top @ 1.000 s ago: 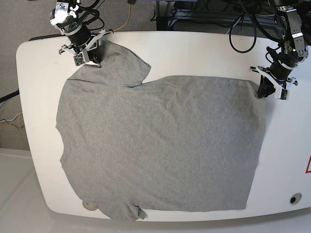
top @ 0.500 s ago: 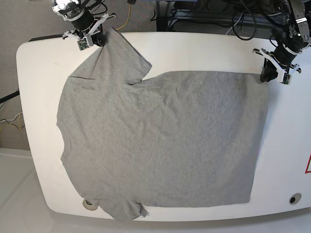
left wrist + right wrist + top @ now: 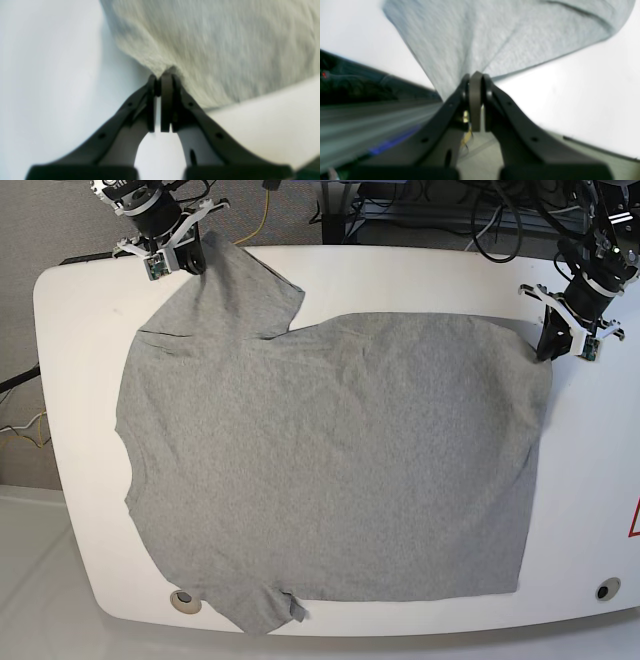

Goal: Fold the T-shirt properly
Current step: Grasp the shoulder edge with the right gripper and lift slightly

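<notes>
Grey T-shirt (image 3: 330, 470) pinned at two far corners, spread for folding.

Both grippers are clamped on cloth: the right gripper (image 3: 192, 260) pinches the tip of the far sleeve near the tabletop's far left corner, and the left gripper (image 3: 548, 345) pinches the far hem corner near the far right edge; each wrist view shows the jaws closed with fabric fanning out from the tips. The shirt lies plain side up across most of the white tabletop (image 3: 80, 310), collar toward the left edge, hem toward the right, the near sleeve hanging slightly over the near edge. This looks like the flattening step, with no fold made yet. The next move probably calls for carrying the held far edge toward the near edge, both arms moving evenly so the cloth stays taut and unwrinkled.
</notes>
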### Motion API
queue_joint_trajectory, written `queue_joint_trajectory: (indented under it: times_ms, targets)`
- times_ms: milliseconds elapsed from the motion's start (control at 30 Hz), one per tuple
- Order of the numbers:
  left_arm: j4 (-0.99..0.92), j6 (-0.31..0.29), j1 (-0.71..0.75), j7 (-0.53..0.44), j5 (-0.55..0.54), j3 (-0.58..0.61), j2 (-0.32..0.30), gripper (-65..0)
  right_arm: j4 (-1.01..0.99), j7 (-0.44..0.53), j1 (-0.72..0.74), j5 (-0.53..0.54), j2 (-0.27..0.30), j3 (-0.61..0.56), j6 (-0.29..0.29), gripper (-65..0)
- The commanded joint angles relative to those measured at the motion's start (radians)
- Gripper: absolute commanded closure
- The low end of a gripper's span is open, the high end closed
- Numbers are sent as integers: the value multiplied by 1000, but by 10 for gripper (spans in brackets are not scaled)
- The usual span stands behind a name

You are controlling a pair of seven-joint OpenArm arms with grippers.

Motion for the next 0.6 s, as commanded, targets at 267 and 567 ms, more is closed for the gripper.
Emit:
queue_joint_trajectory:
  times_ms: [267, 567]
  targets:
    - [-20, -23, -122, -5, -23, -9, 17, 0, -27, 59, 215, 14, 12, 0, -13, 0]
    - [-20, -10, -171, 0, -18, 22, 12, 0, -59, 47, 300, -17, 16, 1, -12, 0]
